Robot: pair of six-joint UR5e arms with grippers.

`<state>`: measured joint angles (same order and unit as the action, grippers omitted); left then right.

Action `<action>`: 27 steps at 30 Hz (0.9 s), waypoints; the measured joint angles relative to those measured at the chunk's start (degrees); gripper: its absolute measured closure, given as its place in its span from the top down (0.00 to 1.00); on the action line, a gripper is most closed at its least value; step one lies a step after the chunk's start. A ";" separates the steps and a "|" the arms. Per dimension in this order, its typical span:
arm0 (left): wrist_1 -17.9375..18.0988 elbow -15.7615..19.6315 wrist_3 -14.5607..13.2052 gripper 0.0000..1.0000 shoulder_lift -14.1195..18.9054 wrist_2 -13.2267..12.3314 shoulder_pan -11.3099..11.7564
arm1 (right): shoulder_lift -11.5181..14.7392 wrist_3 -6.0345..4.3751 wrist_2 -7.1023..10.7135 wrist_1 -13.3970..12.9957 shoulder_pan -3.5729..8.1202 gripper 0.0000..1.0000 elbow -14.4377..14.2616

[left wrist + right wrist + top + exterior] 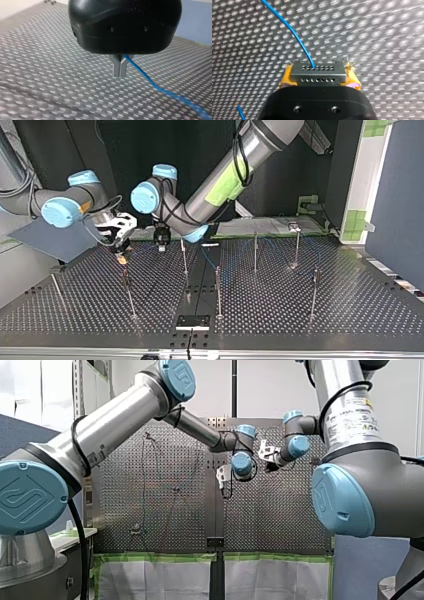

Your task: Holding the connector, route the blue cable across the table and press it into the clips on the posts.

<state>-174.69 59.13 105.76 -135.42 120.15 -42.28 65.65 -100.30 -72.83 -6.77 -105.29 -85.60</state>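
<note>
Spreading across the lower half of the top view, the perforated surface point(325, 310) fills the frame from edge to edge. My left arm point(265, 137) comes in from the upper right of that frame and reaches past the middle. My right arm point(60, 210) enters from the upper left. Both end close together, left of centre, above the far part of the surface. Several thin upright posts point(218, 292) stand on the surface, well apart from one another.

My left gripper point(120, 75) is black. In its wrist view its metal fingers point(116, 68) are pressed together, pinching the blue cable point(150, 81), which runs out beside them and lies along the surface. My right gripper point(319, 78) clamps the connector point(318, 71), a grey block with two rows of small holes, between its yellow pads point(287, 77). The cable leaves the connector's face and curves away ahead of the fingers.
</note>
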 joint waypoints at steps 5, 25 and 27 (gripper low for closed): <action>0.05 -0.16 -0.27 0.00 2.68 0.03 0.03 | 1.75 -0.14 0.70 1.51 0.05 0.00 1.22; -0.60 -2.18 -0.96 0.00 7.89 3.68 -0.43 | 6.91 -0.57 1.57 7.19 0.44 0.00 5.89; -0.55 -2.29 -0.96 0.00 7.86 3.76 -0.34 | 7.07 -0.69 1.96 7.43 0.45 0.00 6.33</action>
<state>-175.23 56.84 104.80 -127.55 123.91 -42.62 72.72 -100.98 -70.87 0.66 -104.84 -79.27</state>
